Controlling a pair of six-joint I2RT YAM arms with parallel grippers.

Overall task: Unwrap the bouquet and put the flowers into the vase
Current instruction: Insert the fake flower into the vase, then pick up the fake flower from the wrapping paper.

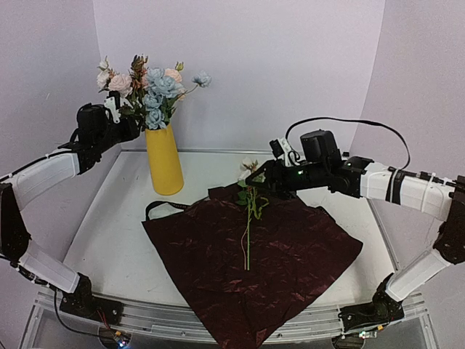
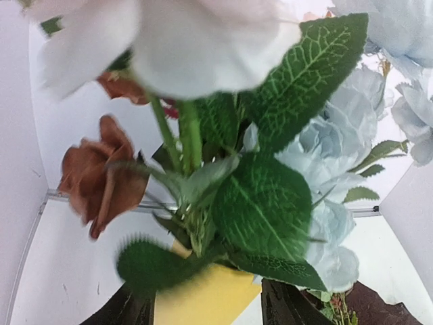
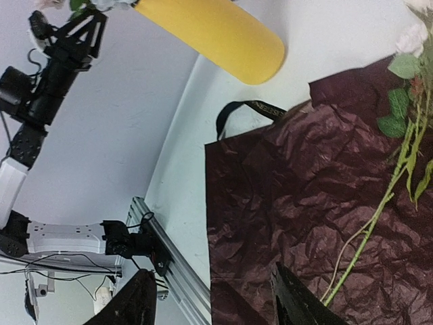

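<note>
Most of the flowers (image 1: 149, 91) are standing in the vase (image 1: 164, 163), with pink, pale blue and cream heads and a rust-coloured one fanning out above its mouth. The vase is standing upright on the worktop (image 1: 109, 233) towards the back left, just beyond the far left corner of the wrapping paper (image 1: 283, 269). More flowers, at least two stems, are lying on that paper. Their heads are pointing to the back near the sheet's far edge, and their cut ends are resting near the middle of the sheet. The dark red paper is lying spread open and crinkled across the near middle of the worktop, its near corner reaching the front edge. The black ribbon (image 1: 158, 207) is looping out from the paper's left corner, close to the foot of the vase.

The left gripper (image 1: 131, 123) is hovering at the left side of the bunch, level with the stems just above the vase's mouth. In the wrist view its fingers (image 2: 125, 308) are standing apart, with leaves, stems and the yellow rim showing between them. The right gripper (image 1: 254, 177) is hanging low over the far edge of the paper beside the lying flowers' heads, its fingers parted and holding nothing. The stems are running past the outside of one finger.
</note>
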